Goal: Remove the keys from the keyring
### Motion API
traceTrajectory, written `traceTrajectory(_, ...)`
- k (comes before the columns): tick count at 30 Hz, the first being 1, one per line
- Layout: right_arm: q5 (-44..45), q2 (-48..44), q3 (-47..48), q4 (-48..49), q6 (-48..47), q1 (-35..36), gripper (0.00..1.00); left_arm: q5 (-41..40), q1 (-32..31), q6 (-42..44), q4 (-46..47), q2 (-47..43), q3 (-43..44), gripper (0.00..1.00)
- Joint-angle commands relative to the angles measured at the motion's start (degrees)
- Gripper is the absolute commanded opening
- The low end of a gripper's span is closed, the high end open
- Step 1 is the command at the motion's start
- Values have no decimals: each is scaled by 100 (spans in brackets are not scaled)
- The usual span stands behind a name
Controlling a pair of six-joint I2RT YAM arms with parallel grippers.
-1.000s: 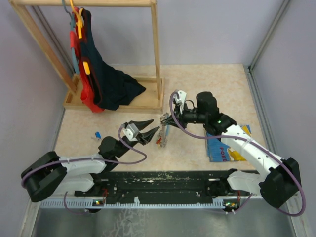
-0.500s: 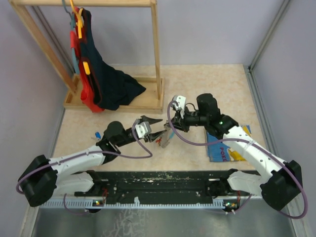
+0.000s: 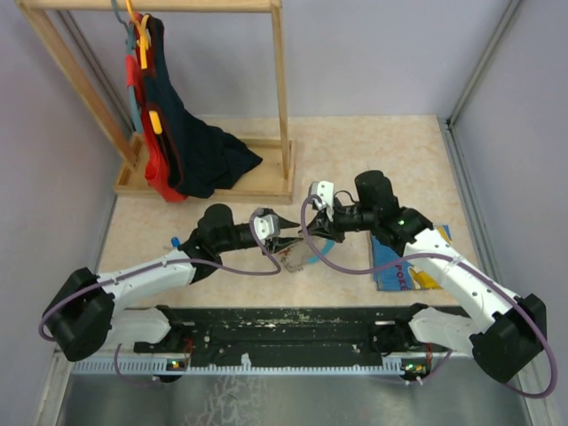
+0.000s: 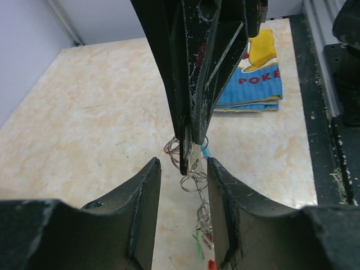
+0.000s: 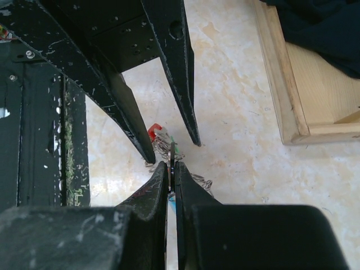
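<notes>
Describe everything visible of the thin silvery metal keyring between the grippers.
Thin silvery metal keyring: several wire loops bunched together, a short chain trailing off them. The right gripper is shut on a thin flat part of it; the open left gripper straddles it. Green key head and red key head sit at the chain's end.

Two arms [image 3: 142, 277] [image 3: 448, 262], one keyring [image 4: 193, 183], one folded printed cloth, one wooden rack [image 3: 282, 98].
</notes>
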Motion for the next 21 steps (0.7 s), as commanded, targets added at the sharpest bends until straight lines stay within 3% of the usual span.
traceTrajectory(1, -281, -217, 405, 261, -147, 14, 0, 656, 61, -144, -4, 155, 254, 43)
traceTrajectory(11, -430, -233, 405, 190, -236, 23, 0, 1113, 120, -402, 137, 568, 519, 36)
traceTrajectory(15, -449, -236, 413, 167, -250, 23, 0, 1151, 140, -467, 119, 669, 582, 25)
traceTrajectory(19, -449, -239, 418, 163, -253, 23, 0, 1204, 172, -468, 24, 704, 620, 1)
traceTrajectory(21, -442, -234, 424, 155, -238, 23, 0, 1209, 190, -475, -26, 708, 631, 0)
